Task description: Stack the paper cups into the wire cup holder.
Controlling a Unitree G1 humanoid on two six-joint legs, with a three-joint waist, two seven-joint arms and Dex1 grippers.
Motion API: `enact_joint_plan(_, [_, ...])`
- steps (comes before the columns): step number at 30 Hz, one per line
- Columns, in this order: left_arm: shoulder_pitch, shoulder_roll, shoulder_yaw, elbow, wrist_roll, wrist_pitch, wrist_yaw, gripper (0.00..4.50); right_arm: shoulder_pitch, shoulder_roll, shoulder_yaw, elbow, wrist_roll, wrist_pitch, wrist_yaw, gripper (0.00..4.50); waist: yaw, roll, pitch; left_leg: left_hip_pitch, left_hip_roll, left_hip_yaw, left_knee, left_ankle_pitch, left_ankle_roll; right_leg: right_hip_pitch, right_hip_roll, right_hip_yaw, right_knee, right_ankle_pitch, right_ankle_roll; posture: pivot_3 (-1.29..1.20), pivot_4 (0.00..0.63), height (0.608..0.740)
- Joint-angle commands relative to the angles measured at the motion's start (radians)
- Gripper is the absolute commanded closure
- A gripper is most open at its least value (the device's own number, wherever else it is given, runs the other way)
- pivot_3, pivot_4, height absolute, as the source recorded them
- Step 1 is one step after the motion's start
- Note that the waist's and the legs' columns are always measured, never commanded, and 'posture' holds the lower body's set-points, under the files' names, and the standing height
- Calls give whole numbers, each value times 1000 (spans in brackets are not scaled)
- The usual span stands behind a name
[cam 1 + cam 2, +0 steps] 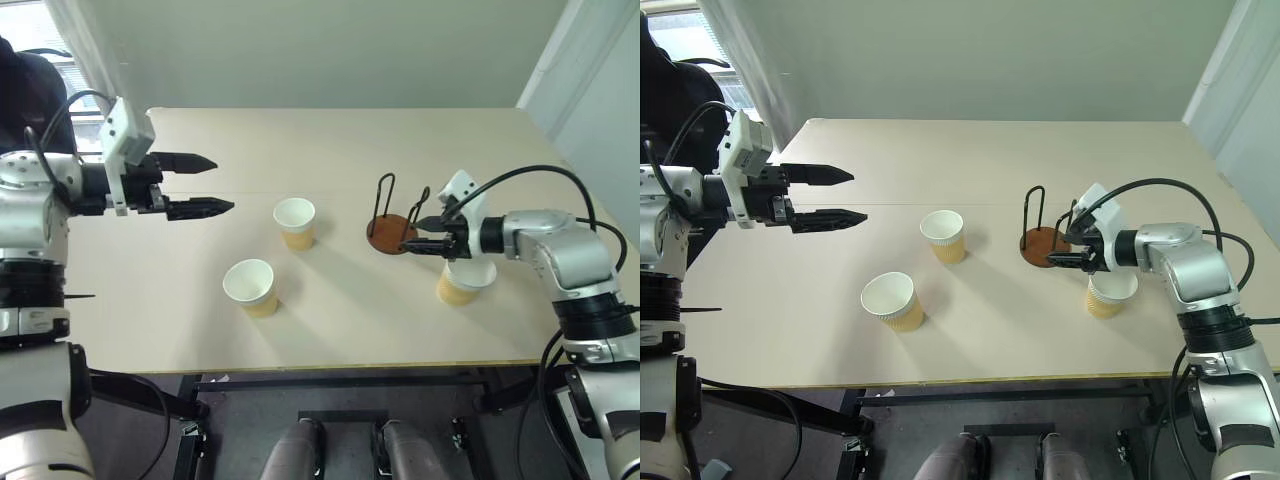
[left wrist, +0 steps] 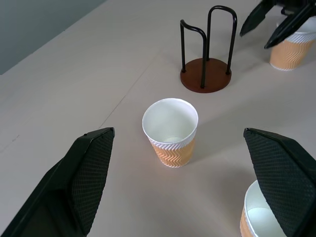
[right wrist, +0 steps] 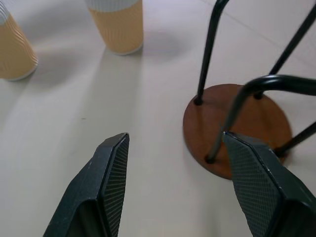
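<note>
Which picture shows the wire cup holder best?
The left wrist view: the wire cup holder stands whole there, disc base and both wire loops. The head views show it small beside the right gripper. The right wrist view crops its loops.

You have a pale tabletop [image 1: 330, 140] carrying three upright paper cups [image 1: 294, 222] and the wire cup holder [image 1: 394, 226]. One cup [image 1: 250, 287] stands nearest the front edge, another [image 1: 463, 283] toward the right edge beside the holder.

Silver-grey rounded arm shells, joined by black ribbed rings. Black cables looped from forearms to wrists. White camera block above each wrist. Left tool [image 1: 204, 184] and right tool [image 1: 419, 233] each ended in two tapered black fingers [image 2: 88, 177], faces cross-hatched.
</note>
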Motion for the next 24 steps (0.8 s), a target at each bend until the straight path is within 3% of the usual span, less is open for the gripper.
enact_joint_plan(1, [3, 15, 37, -35, -16, 4, 11, 22, -14, 16, 1, -40, -16, -2, -44, 1463, 0, 0, 0, 0, 0, 0, 0, 0, 0, 0, 0, 0, 0, 0, 0, 0, 150, 740])
enact_joint_plan(24, [20, 20, 44, -52, -26, 12, 40, 22, -105, 77, 3, 47, -95, 10, -153, 1463, -1, 0, 0, 0, 0, 0, 0, -1, -2, -1, 0, 0, 0, 0, -1, 0, 150, 740])
